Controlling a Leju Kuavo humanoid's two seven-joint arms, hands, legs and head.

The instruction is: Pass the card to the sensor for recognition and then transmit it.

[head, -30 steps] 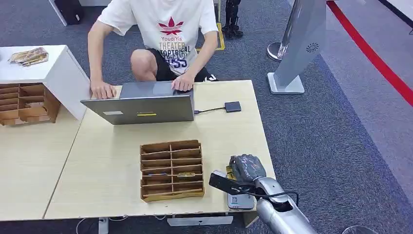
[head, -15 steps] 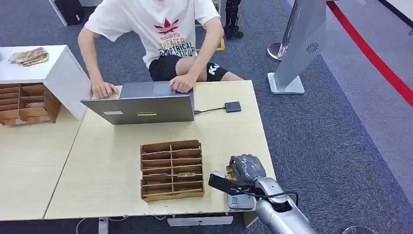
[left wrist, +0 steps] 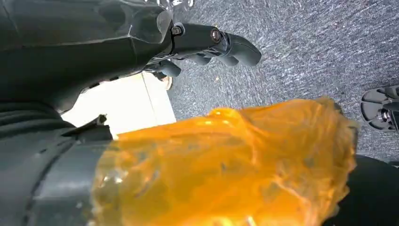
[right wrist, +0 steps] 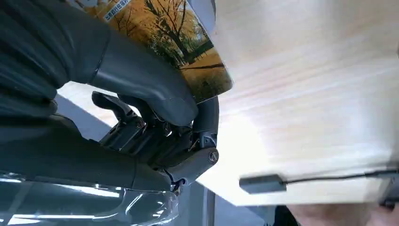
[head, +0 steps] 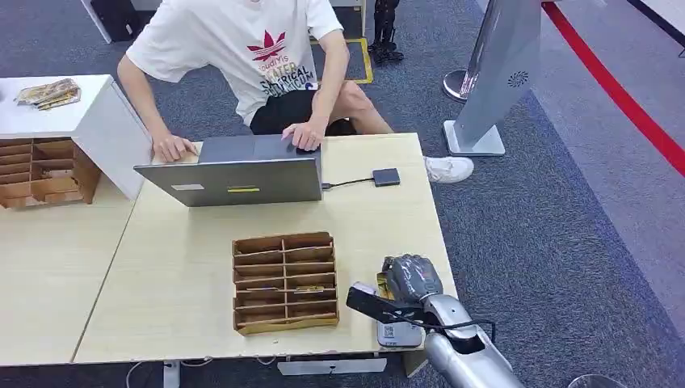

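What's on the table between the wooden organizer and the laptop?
Nothing: in the head view the table is bare between the wooden organizer and the laptop.

The table (head: 371,218) is pale blond wood with a faint straight grain. At the lower centre of the head view the divided tray (head: 284,281) is brown wood. The laptop (head: 234,179) above it is matt grey with a small yellow strip on its lid. The card (right wrist: 188,44) in the right wrist view carries an autumn picture — dark trunks, orange-gold leaves. The right hand (head: 410,279) is dark grey, its arm silver. The person's shirt (head: 242,40) at the top is white with a red leaf logo. The carpet (head: 549,242) is speckled blue-grey — a red stripe (head: 622,97) crosses its upper right. The left hand (left wrist: 207,44) is dark grey, with translucent orange film (left wrist: 226,165) near it.
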